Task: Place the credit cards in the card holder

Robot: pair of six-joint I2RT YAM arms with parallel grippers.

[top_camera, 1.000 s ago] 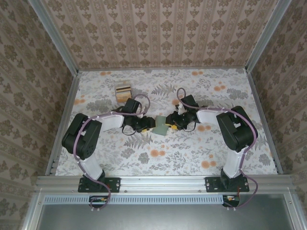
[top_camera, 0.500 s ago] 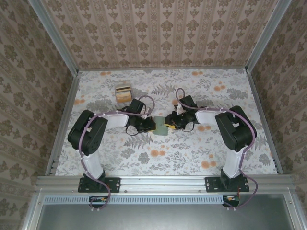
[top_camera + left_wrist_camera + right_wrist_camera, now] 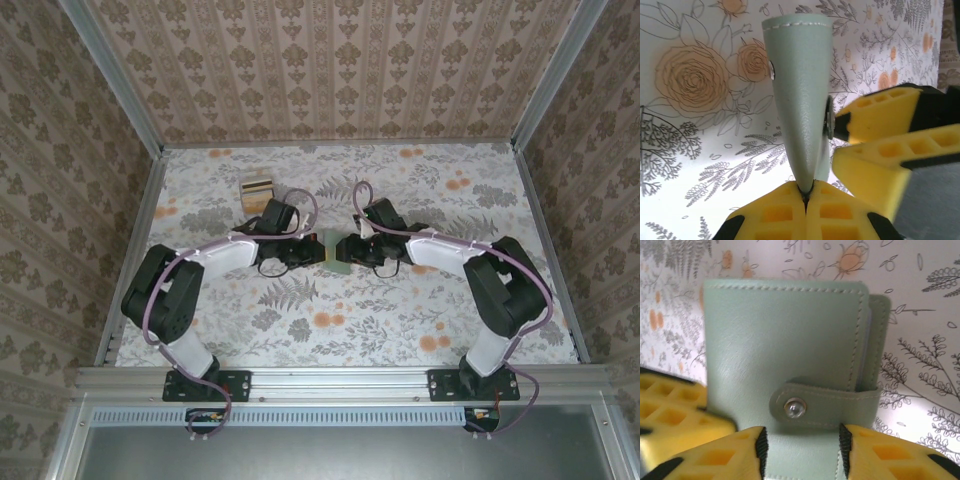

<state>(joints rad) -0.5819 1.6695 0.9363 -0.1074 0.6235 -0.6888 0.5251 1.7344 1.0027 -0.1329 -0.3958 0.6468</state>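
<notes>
Light, supple card holder (image 3: 785, 345) pinched edgewise in left gripper's (image 3: 805, 194) closed jaws; right gripper (image 3: 801, 440) jaws half-open, empty; take snap tab (image 3: 822, 402).

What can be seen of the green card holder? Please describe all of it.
The card holder is a muted-green, leather-like folding wallet with stitched edges. It is closed, its strap fastened by a metal snap. It is held on edge over the floral table, near its middle. The left gripper is shut on one edge; the right gripper faces its front, fingers apart just by the strap.
</notes>
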